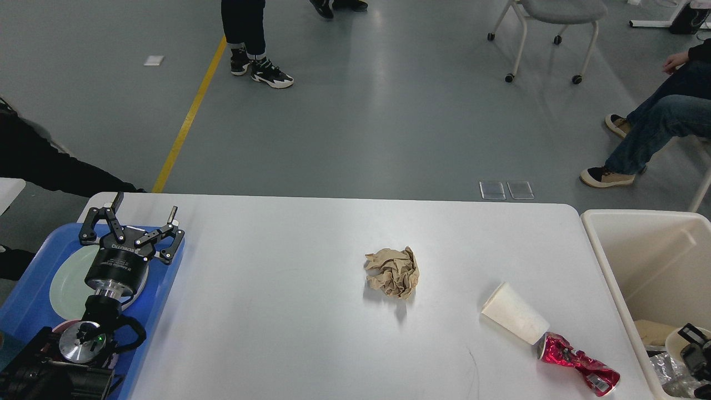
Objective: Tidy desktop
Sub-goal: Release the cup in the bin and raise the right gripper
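Note:
The white desktop (289, 311) carries a crumpled brown paper ball (392, 272) at its middle. A white paper cup (514, 320) lies on its side at the front right, touching a crushed red can (579, 365). My left gripper (145, 206) is open and empty, hovering over the far corner of the blue tray (28, 311) at the left. My right gripper (697, 349) shows only partly at the lower right edge, inside the beige bin (611, 266), beside a cream round cup-like thing (674, 338). Its fingers cannot be told apart.
A pale green plate (64, 283) lies in the blue tray under my left arm. The bin holds brown and silvery trash (664, 369). People stand and sit on the floor beyond the table, and a wheeled chair (555, 16) stands far back.

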